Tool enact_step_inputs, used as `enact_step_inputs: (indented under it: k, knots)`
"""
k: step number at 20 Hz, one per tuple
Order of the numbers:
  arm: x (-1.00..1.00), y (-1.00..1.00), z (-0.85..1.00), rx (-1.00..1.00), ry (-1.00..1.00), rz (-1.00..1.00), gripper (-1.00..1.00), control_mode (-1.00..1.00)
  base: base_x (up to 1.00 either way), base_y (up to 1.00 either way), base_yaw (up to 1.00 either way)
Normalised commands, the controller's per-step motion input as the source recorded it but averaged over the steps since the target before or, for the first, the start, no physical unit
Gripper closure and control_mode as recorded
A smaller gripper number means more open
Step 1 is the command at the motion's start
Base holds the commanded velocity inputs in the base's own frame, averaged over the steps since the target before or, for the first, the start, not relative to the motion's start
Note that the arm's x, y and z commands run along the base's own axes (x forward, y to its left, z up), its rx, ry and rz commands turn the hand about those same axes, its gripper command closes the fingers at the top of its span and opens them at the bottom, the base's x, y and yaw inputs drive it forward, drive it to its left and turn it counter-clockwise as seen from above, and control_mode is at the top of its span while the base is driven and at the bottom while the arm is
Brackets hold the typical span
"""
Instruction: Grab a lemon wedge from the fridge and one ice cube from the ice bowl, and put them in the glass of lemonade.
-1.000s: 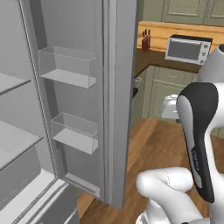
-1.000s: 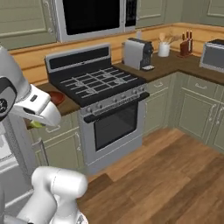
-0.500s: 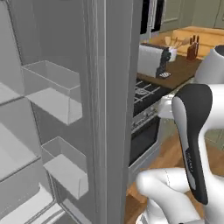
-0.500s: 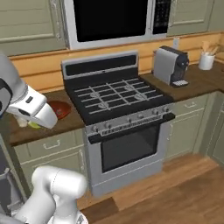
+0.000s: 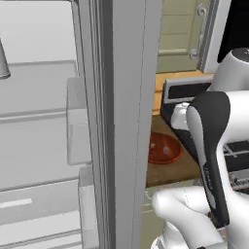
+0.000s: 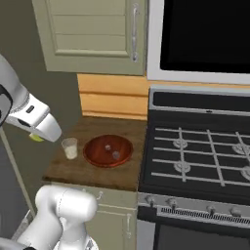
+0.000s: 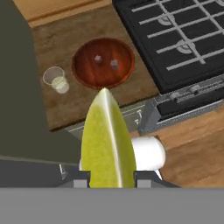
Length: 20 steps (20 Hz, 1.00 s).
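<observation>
Beside the stove, ice bowl sits near glass of lemonade; end effector clamped on lemon wedge.

A wooden counter carries the ice bowl and, seemingly upright, the glass of lemonade.

A wooden counter is lying below the hand, a black gas stove sitting beside it, green cabinets hanging above, plank floor showing underneath.

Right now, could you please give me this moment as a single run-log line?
gripper: shut on lemon wedge | glass of lemonade: upright on counter, beside ice bowl | bowl: two ice cubes | wedge not yet in glass
</observation>
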Motion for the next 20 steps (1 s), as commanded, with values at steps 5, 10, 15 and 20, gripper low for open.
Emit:
enact_step_inputs:
  k: [5,10,15,20]
  knots:
    - [0.0,0.0,0.0,0.0,0.0,0.0,1.0,1.0,0.34,-0.65,0.75]
    - [0.0,0.0,0.0,0.0,0.0,0.0,1.0,1.0,0.22,-0.78,0.51]
    - [0.0,0.0,0.0,0.0,0.0,0.0,1.0,1.0,0.69,-0.34,0.21]
    - [0.0,0.0,0.0,0.0,0.0,0.0,1.0,1.0,0.83,-0.41,0.05]
